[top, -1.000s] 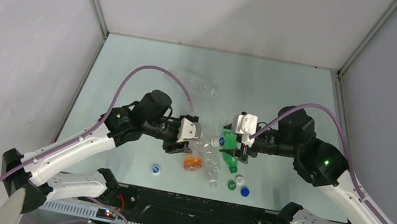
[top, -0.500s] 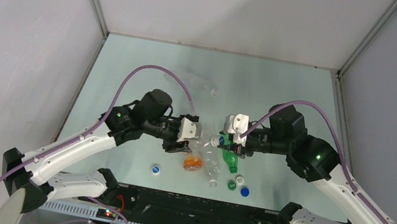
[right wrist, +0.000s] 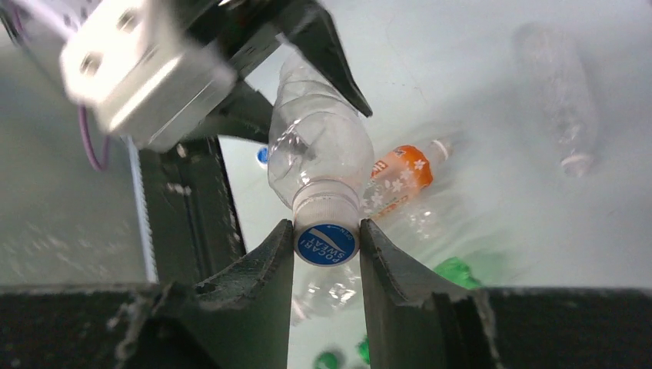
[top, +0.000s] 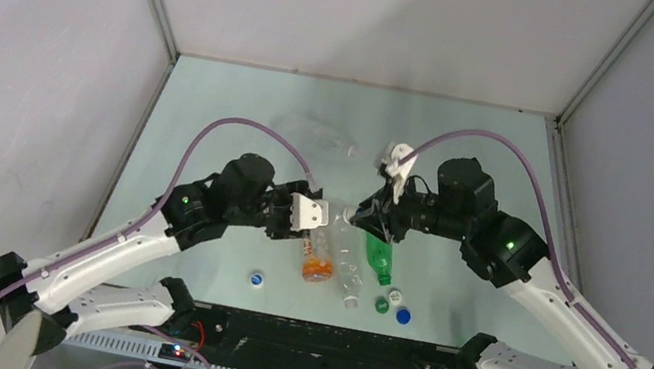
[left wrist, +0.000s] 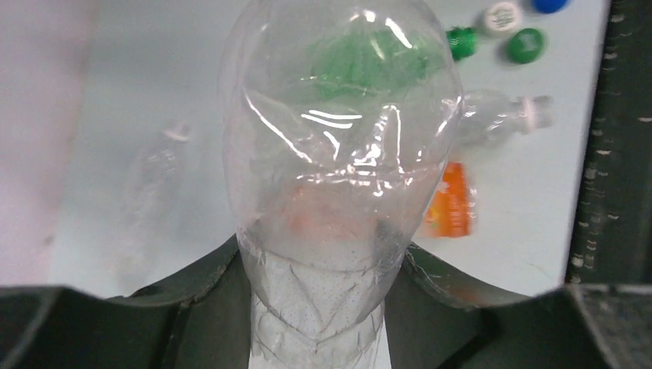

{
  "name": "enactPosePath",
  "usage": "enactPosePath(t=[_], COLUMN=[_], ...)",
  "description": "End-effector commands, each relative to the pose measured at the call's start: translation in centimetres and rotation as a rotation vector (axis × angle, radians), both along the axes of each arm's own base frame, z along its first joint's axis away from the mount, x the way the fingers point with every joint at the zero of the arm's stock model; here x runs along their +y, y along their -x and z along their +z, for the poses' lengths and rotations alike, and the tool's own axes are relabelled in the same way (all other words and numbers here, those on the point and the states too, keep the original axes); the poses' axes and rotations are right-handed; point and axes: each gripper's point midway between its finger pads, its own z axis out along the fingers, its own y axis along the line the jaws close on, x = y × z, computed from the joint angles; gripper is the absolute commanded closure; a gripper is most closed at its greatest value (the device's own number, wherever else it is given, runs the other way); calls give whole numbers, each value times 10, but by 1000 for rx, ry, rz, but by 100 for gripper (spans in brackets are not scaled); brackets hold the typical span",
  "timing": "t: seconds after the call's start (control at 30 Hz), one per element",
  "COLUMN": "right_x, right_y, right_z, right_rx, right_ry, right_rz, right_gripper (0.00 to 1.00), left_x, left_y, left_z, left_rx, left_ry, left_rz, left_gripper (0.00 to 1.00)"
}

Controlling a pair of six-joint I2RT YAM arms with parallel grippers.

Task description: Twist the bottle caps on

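**Cap held at the mouth of a raised bottle**

A blue-and-white cap is pinched by its sides between the right jaws, closed onto it, at the mouth of a clear bottle. The bottle is clamped at its lower end in the left jaws and held above the surface. An orange bottle, a green bottle and loose caps are seen lying beneath.

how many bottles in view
5. A held clear bottle in the left gripper; a far clear bottle lying at the back; the orange bottle, near clear bottle and green bottle lying together by the front. None seems hidden.
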Motion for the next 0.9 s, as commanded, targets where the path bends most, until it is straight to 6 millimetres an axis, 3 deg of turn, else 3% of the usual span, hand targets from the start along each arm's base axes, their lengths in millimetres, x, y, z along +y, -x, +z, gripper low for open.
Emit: enactPosePath(t=[0.0,0.03,0.07,0.2,0.3,0.37,0.63,0.87], right_x=[17,13,16,24,32,30,-4,-14], right_y=[-27,-39,-42,-49,-49,-53,-57,-23], right_z=[21,19,16,4,4,10,48,64], right_rx=[412,474,616,957,1020,977,468,100], right_ry=[-223,-246,-285,-334,-350,-375,-377,-271], right_rz=[-353,-431,-499,-614,-620,-624,-507,-185], right_gripper=[96,97,100,100,100,91,53,47], left_x=[-5,-6,0,1,-5,-6,1,5], left_y=[-40,-39,-47,-57,-59,-60,-46,-26], left_z=[65,61,69,71,61,52,19,1], left_rx=[-384,-411,-478,-621,-613,-587,-349,-130], left_ry=[109,91,80,28,-9,-36,-28,-69], left_rz=[137,141,193,261,263,260,192,51], left_gripper=[100,100,100,100,100,100,100,100])
